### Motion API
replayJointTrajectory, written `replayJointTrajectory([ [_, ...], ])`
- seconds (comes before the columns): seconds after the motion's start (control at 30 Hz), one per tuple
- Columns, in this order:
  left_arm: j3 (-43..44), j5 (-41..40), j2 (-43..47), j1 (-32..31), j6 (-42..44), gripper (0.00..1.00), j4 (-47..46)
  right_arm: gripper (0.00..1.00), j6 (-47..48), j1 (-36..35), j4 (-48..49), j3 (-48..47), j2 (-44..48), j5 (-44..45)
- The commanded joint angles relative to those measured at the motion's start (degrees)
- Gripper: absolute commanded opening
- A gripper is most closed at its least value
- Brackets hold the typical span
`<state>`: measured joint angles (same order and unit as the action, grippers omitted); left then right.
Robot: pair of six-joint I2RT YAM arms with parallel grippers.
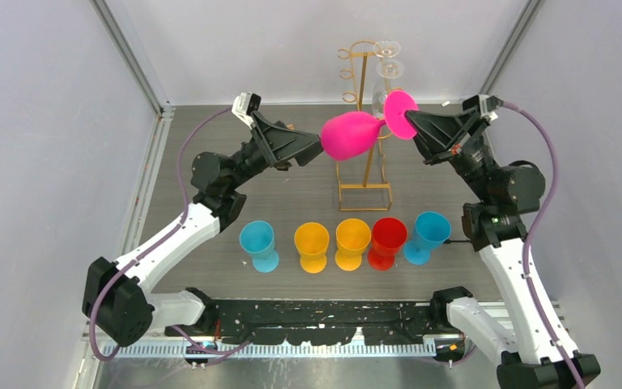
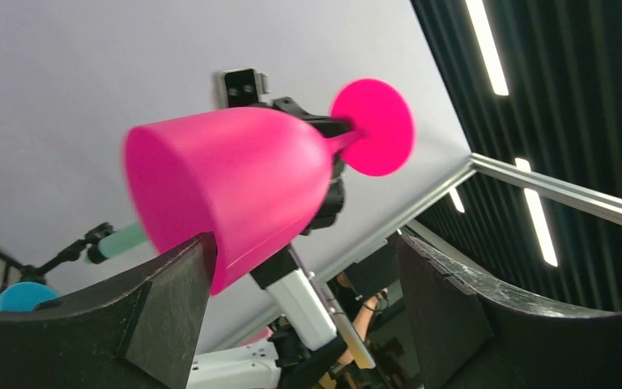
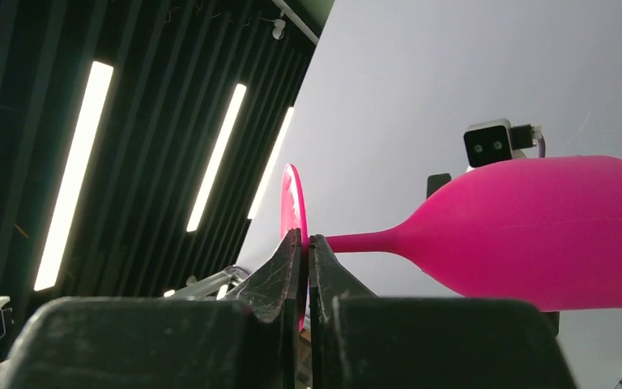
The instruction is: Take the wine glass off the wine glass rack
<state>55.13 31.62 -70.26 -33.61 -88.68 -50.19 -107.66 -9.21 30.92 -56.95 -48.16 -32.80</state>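
Observation:
A pink wine glass (image 1: 352,134) lies sideways in the air in front of the gold wire rack (image 1: 364,197). My right gripper (image 1: 411,121) is shut on the glass's round foot (image 3: 291,203), with its jaws pinching the disc edge-on in the right wrist view (image 3: 304,239). My left gripper (image 1: 317,146) is open at the bowl's mouth. In the left wrist view the bowl (image 2: 227,186) hangs above the open jaws (image 2: 304,243), its rim close to the left finger (image 2: 170,300); I cannot tell if they touch.
Clear glasses (image 1: 389,69) hang on the rack's upper right hooks. A row of plastic goblets stands in front: blue (image 1: 257,243), yellow (image 1: 312,243), yellow (image 1: 352,241), red (image 1: 388,239), blue (image 1: 429,235). Metal frame posts and grey walls enclose the table.

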Motion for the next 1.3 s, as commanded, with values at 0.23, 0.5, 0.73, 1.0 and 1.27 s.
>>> replayJointTrajectory([
  [0.23,1.08,4.33,-0.11,0.32,-12.23,0.68,-16.4,0.0,4.6,-12.23,7.12,1.0,-5.42,5.86],
  [0.5,-0.25,4.59,1.63,0.31,-11.86,0.55,-16.21,0.0,7.19,-12.28,4.43,1.6,-3.62,8.57],
  [0.73,-0.82,4.51,1.87,0.33,-11.57,0.36,-16.7,0.0,7.08,-12.32,4.88,3.44,-2.09,11.46],
  [1.0,-1.95,3.04,3.92,0.37,-9.21,0.0,-17.88,0.03,6.29,-12.32,5.58,5.26,-2.0,13.54],
  [1.27,-0.65,4.04,9.57,1.53,3.21,0.0,-3.47,0.61,9.46,-12.3,-0.14,4.23,-2.49,12.89],
])
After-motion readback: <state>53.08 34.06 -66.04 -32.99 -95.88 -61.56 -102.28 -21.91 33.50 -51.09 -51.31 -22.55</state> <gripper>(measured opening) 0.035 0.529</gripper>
